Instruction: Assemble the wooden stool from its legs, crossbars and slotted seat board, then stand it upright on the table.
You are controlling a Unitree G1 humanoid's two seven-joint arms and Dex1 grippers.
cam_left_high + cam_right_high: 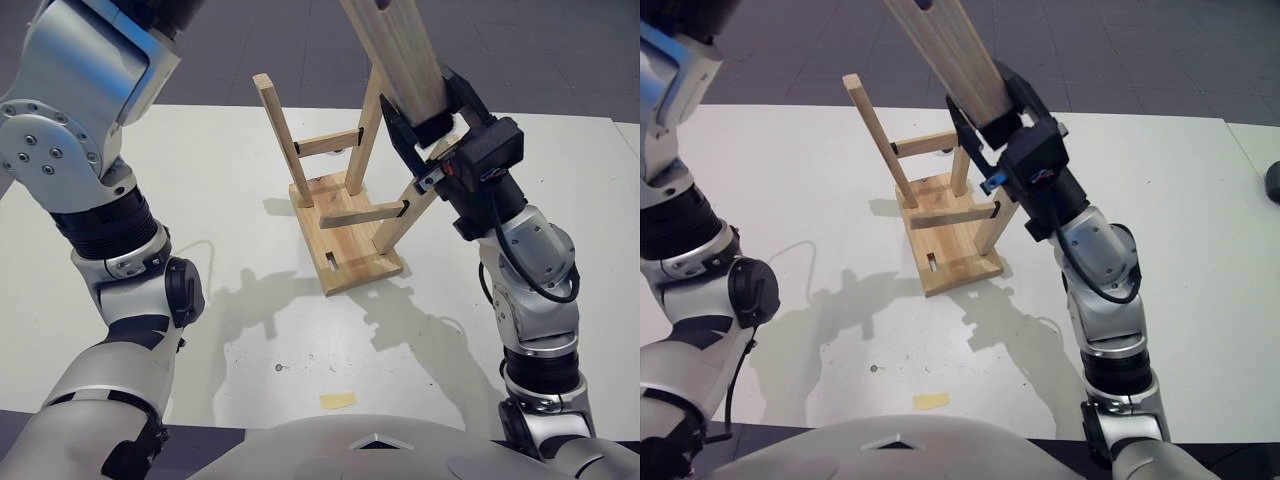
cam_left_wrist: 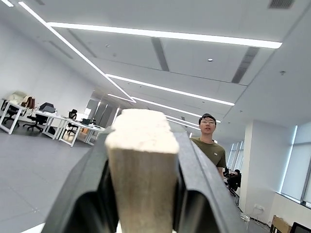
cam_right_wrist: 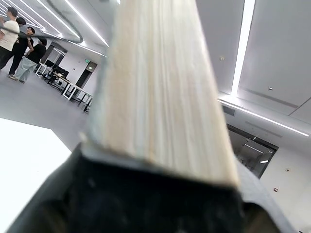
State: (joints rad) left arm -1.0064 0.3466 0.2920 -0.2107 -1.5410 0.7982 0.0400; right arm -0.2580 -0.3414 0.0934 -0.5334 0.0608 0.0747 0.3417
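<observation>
The part-built stool stands upside down mid-table: its slotted seat board (image 1: pixel 345 250) lies flat, three legs (image 1: pixel 280 130) point up, and crossbars (image 1: pixel 325 143) join them. My right gripper (image 1: pixel 430 120) hovers just above the stool's right side, shut on a loose wooden leg (image 1: pixel 405 50) that slants up and to the left out of the picture. The right wrist view shows that leg (image 3: pixel 160 82) running away from the jaws. In the left wrist view my left gripper (image 2: pixel 141 145) is raised high, its dark fingers (image 2: pixel 204 194) shut on the end of a wooden leg (image 2: pixel 141 131).
The white table (image 1: pixel 200 200) has free room left of and in front of the stool. A yellow tape scrap (image 1: pixel 338 401) lies near the front edge. A dark object (image 1: pixel 1272 180) sits at the far right.
</observation>
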